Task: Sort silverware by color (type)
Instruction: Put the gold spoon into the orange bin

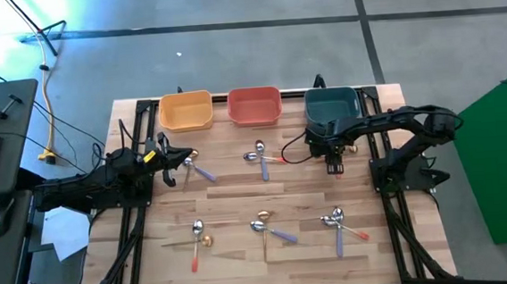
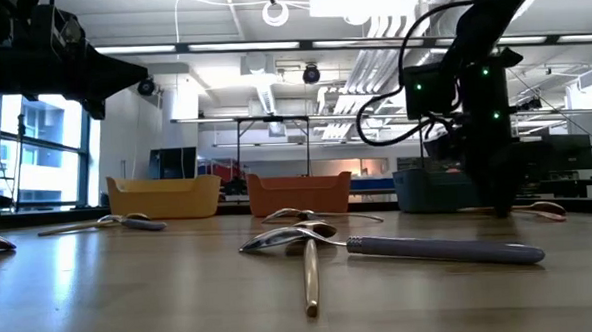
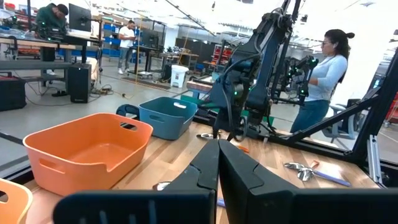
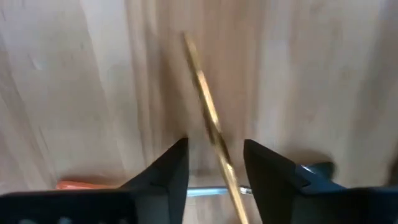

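Shows the right gripper (image 1: 335, 161) low over the wooden table (image 1: 240, 201), just in front of the teal bin (image 1: 331, 106), with its fingers (image 4: 174, 165) set apart. Catches a gold spoon (image 4: 202, 87) lying on the wood, its thin handle running through the gap between those fingers and touching neither. Picks out an orange handle (image 4: 78, 185) flat on the table just beside the same gripper.

Places the left gripper (image 1: 172, 157) at the table's left side, in front of the yellow bin (image 1: 186, 111), closed tight with both fingers (image 3: 205, 174) pressed together and nothing between them. Sets it just beside a small cluster of spoons (image 1: 191, 166).

Lines up the yellow, red (image 1: 255, 106) and teal bins along the far edge. Finds the rest of the silverware in loose groups on the table: one group (image 1: 260, 155) in front of the red bin, and three more (image 1: 197, 233) (image 1: 264, 222) (image 1: 336, 221) along the near side. Brings a purple-handled spoon (image 2: 440, 250) across a gold one (image 2: 311, 275) close to the low camera.

Takes in a person (image 3: 323, 74) standing behind the table in the workshop.
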### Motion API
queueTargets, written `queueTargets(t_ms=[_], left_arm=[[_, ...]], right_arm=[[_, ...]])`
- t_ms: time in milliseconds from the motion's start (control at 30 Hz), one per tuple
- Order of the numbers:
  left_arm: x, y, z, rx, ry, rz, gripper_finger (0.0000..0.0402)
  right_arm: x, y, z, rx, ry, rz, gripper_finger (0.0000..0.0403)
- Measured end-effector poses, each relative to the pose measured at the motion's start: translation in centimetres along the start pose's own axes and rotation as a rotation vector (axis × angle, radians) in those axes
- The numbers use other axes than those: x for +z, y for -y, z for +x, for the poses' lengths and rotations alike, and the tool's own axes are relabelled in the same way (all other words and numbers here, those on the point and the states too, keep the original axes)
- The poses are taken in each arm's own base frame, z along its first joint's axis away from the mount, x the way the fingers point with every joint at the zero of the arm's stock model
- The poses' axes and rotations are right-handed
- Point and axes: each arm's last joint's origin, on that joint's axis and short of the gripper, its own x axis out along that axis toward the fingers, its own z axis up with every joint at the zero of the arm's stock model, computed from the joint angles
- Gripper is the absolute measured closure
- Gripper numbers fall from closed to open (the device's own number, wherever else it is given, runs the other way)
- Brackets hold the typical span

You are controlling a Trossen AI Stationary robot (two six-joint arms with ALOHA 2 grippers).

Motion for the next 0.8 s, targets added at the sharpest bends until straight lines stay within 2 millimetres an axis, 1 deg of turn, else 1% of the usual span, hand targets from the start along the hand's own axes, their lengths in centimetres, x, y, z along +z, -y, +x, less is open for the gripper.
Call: queueTargets(t_ms=[200,267,367,433,500,667,800], left_arm=[[0.0,0.0,0.0,0.0,0.0,-0.008,0.0401],[0.0,0.0,0.0,0.0,0.0,-0.011,0.0401],[0.0,0.0,0.0,0.0,0.0,-0.011,0.0401],[0.0,0.0,0.0,0.0,0.0,-0.006,0.0401],[0.0,0.0,0.0,0.0,0.0,0.003,0.0401],[0.0,0.0,0.0,0.0,0.0,0.026,0.0401],[0.0,0.0,0.0,0.0,0.001,0.03,0.0401]], right_arm=[[0.2,-0.1,0.9,0.02,-0.047,-0.03,0.0314],[0.2,-0.1,0.9,0.029,-0.047,-0.019,0.0337],[0.1,-0.2,1.0,0.037,-0.05,-0.008,0.0383],[0.1,-0.3,1.0,0.035,-0.05,-0.021,0.0393],[0.2,-0.3,0.9,0.03,-0.055,-0.021,0.0388],[1.1,-0.1,-0.7,0.006,-0.102,-0.02,0.0396],[2.3,0.0,-3.4,0.009,-0.102,-0.037,0.0397]])
